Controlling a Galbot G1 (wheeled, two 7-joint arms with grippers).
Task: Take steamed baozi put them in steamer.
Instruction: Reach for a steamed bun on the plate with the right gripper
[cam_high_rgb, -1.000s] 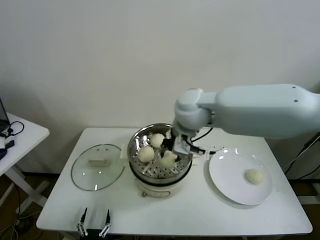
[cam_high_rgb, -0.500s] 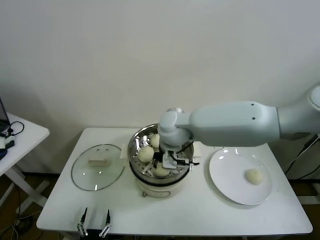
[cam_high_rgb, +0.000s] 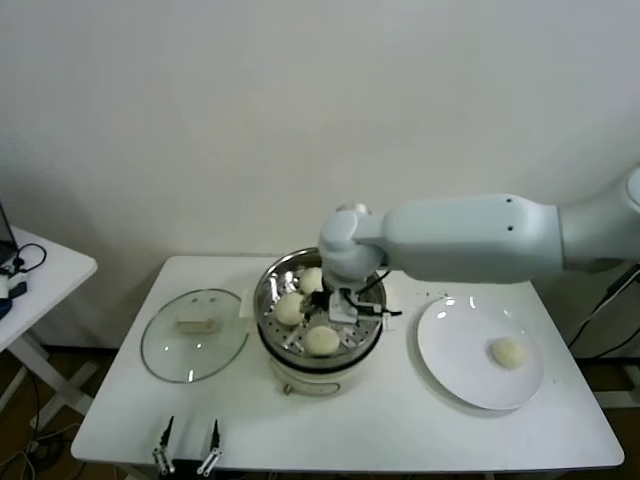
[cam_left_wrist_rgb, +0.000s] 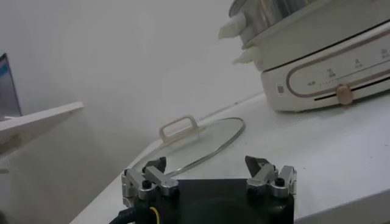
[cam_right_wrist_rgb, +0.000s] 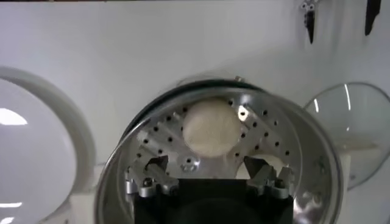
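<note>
The steamer (cam_high_rgb: 272, 300) stands mid-table, a shiny perforated basket on a cream pot base. Three baozi lie in it: one at the back (cam_high_rgb: 312, 280), one at the left (cam_high_rgb: 290, 308), one at the front (cam_high_rgb: 321, 341). A fourth baozi (cam_high_rgb: 508, 352) lies on the white plate (cam_high_rgb: 455, 350) at the right. My right gripper (cam_high_rgb: 338, 303) hovers just above the basket, open and empty. In the right wrist view the front baozi (cam_right_wrist_rgb: 210, 128) lies on the basket floor (cam_right_wrist_rgb: 268, 131) beyond my open right gripper (cam_right_wrist_rgb: 205, 163). My left gripper (cam_high_rgb: 187, 448) is parked open at the table's front left edge.
A round glass lid (cam_high_rgb: 195, 335) lies flat left of the steamer; it also shows in the left wrist view (cam_left_wrist_rgb: 195, 143) beyond my left gripper (cam_left_wrist_rgb: 205, 163), with the pot base (cam_left_wrist_rgb: 329, 67) behind. A small side table (cam_high_rgb: 40, 275) stands at far left.
My right gripper lowered a baozi into the front of the basket, let it go and rose a little. The left arm has not moved.
</note>
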